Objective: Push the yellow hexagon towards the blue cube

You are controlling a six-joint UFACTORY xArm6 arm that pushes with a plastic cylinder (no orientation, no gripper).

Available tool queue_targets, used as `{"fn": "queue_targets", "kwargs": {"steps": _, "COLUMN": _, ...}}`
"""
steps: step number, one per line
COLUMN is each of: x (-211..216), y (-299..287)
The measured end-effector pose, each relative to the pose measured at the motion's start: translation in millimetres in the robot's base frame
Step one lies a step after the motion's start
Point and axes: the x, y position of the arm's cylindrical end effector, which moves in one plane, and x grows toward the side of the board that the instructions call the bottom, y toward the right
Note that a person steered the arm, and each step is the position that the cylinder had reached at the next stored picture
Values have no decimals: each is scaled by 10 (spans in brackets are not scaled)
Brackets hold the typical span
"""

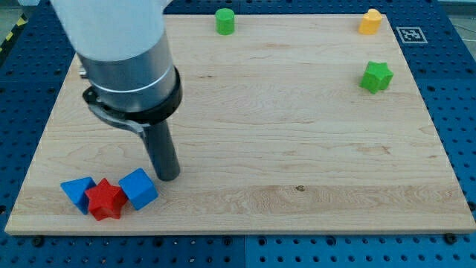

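Observation:
The yellow hexagon [370, 21] sits at the view's top right corner of the wooden board. The blue cube [138, 188] lies at the bottom left, touching a red star [105, 199]. My tip [169, 177] rests on the board just right of and slightly above the blue cube, very close to it. The tip is far from the yellow hexagon, which is across the board to the upper right.
A blue triangle [77, 192] touches the red star's left side. A green cylinder [224, 21] stands at the top centre. A green star [376, 77] lies at the right, below the yellow hexagon. The board's edge [238, 234] runs along the bottom.

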Motion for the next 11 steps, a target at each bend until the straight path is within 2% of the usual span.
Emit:
{"fn": "queue_targets", "kwargs": {"steps": 1, "x": -342, "y": -26}}
{"fn": "queue_targets", "kwargs": {"steps": 2, "x": -952, "y": -141}}
{"fn": "queue_targets", "kwargs": {"steps": 3, "x": -1615, "y": -514}}
{"fn": "queue_targets", "kwargs": {"steps": 4, "x": -1946, "y": -1028}}
{"fn": "queue_targets", "kwargs": {"steps": 5, "x": -1891, "y": -1370}}
{"fn": "queue_targets", "kwargs": {"steps": 7, "x": -1296, "y": -1162}}
{"fn": "queue_targets", "kwargs": {"steps": 8, "x": -1344, "y": -1122}}
{"fn": "queue_targets", "kwargs": {"steps": 9, "x": -1563, "y": -1047}}
{"fn": "queue_targets", "kwargs": {"steps": 10, "x": -1431, "y": -940}}
{"fn": "queue_targets", "kwargs": {"steps": 11, "x": -1074, "y": -883}}
